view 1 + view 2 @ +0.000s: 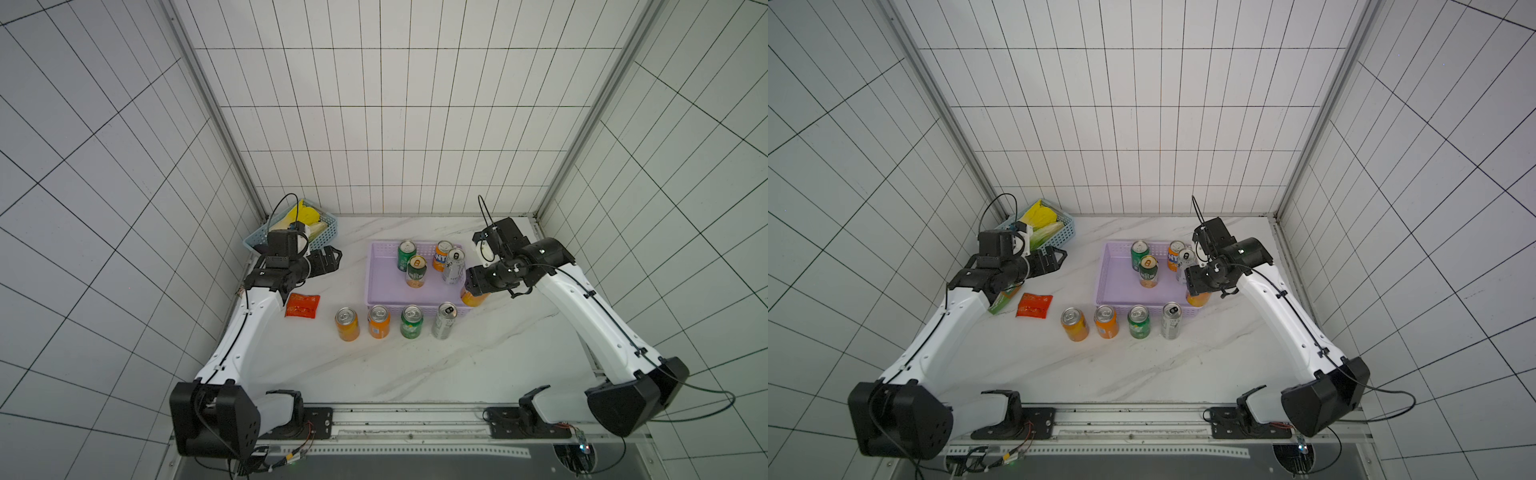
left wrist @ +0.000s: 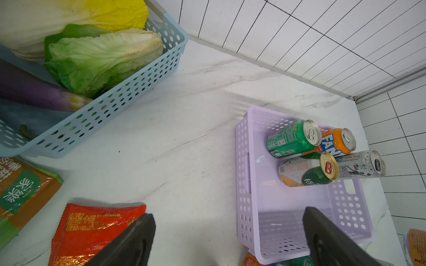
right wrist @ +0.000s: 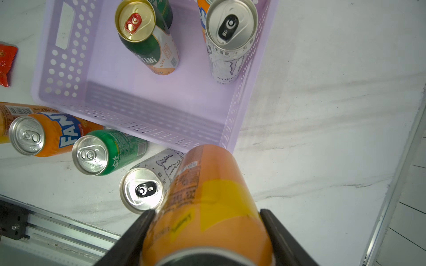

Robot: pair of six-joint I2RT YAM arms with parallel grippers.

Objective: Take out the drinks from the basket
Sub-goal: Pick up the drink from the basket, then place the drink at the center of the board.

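Orange can (image 3: 207, 207) clamped between right fingers (image 3: 129, 239) at the basket (image 3: 149, 129) corner; silver can (image 3: 143, 188) stands just outside one finger, so lowering here may clip and topple it; left fingers (image 2: 129, 241) spread, empty.

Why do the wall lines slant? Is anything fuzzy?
In both top views the wide lens fans the wall tiles outward; right wrist view: the gripped orange can looks fuzzy up close; left wrist view: the lilac basket throws stripy shadows on the table.
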